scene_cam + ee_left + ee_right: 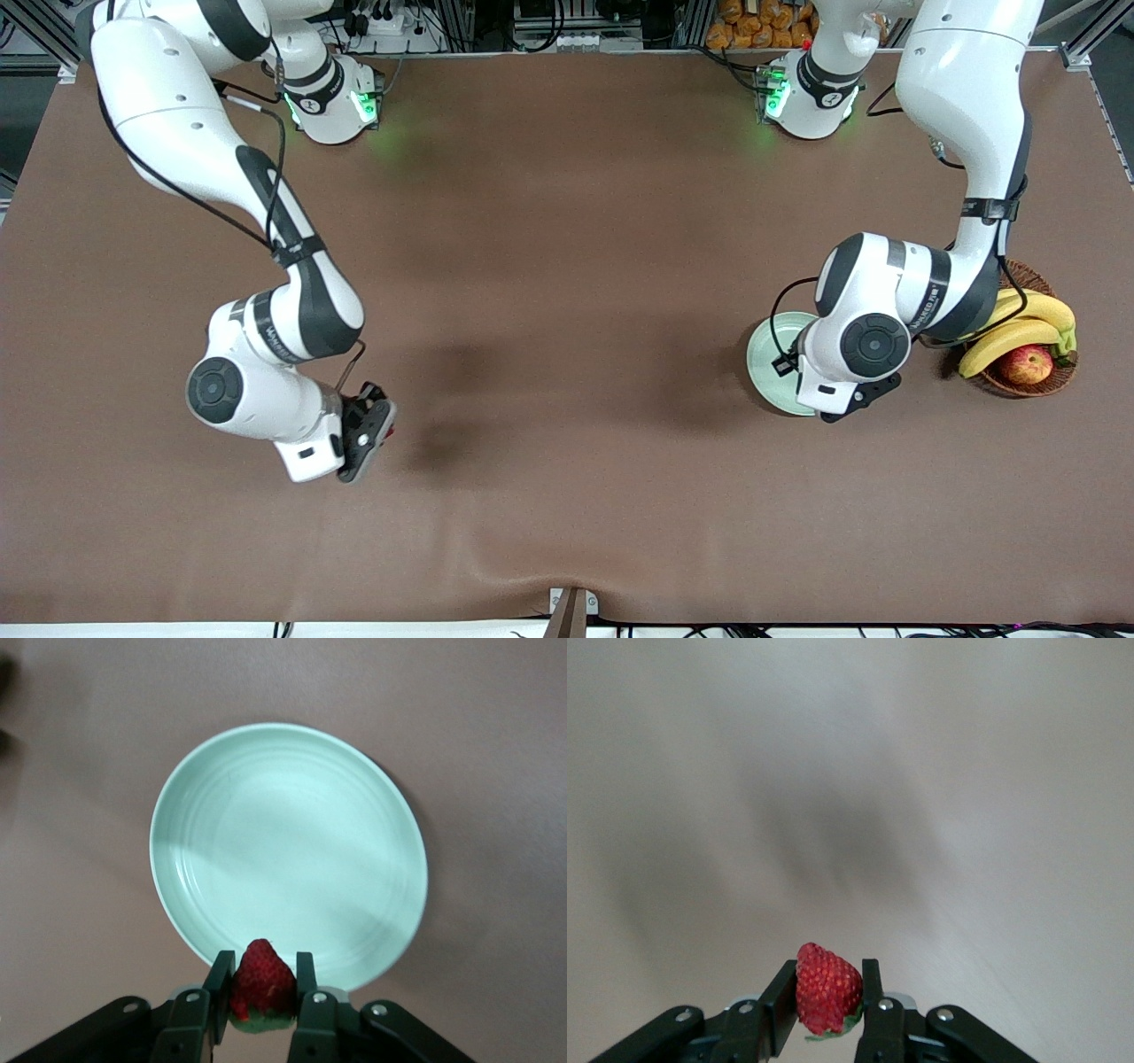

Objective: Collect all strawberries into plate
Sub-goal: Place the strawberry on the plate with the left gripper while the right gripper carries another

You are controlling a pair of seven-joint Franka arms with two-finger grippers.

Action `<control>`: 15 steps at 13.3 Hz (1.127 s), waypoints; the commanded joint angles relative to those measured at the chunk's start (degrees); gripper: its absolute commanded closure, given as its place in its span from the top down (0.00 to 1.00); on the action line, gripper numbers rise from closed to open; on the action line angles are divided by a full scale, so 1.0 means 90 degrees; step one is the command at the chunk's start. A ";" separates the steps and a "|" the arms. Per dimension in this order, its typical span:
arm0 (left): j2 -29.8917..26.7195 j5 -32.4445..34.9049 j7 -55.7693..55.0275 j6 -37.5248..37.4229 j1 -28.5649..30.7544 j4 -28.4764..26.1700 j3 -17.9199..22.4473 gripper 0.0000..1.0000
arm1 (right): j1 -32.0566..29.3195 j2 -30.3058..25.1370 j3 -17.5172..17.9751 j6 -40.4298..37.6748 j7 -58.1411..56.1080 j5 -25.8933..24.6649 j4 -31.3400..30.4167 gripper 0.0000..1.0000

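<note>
The pale mint-green plate (767,361) lies toward the left arm's end of the table, beside the basket, and the left arm's hand partly hides it. In the left wrist view my left gripper (262,973) is shut on a strawberry (262,981), held over the plate's rim (292,850). The plate has nothing in it. My right gripper (376,431) hangs over bare table toward the right arm's end. It is shut on a second strawberry (827,989), a speck of red in the front view (390,433). A third strawberry is out of view.
A brown wicker basket (1056,381) with bananas (1019,332) and a red-yellow apple (1026,364) stands beside the plate, toward the left arm's end. The brown table cloth has a fold (532,567) near the edge closest to the front camera.
</note>
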 commanded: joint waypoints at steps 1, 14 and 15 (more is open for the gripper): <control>-0.0399 0.0135 0.0515 0.0344 0.0256 -0.0540 -0.0063 0.00 | -0.0056 -0.0214 0.0582 -0.0188 0.0062 0.0036 -0.0192 0.00; -0.0819 0.0282 0.1161 0.1240 0.0364 -0.1563 -0.0073 0.00 | 0.1711 -0.0214 0.0925 -0.0081 0.0062 -0.0110 -0.0201 0.00; -0.0848 0.0282 0.1171 0.1572 0.0480 -0.1788 -0.0073 0.00 | 0.1838 -0.0214 0.0925 -0.0091 0.0062 -0.0110 -0.0211 0.00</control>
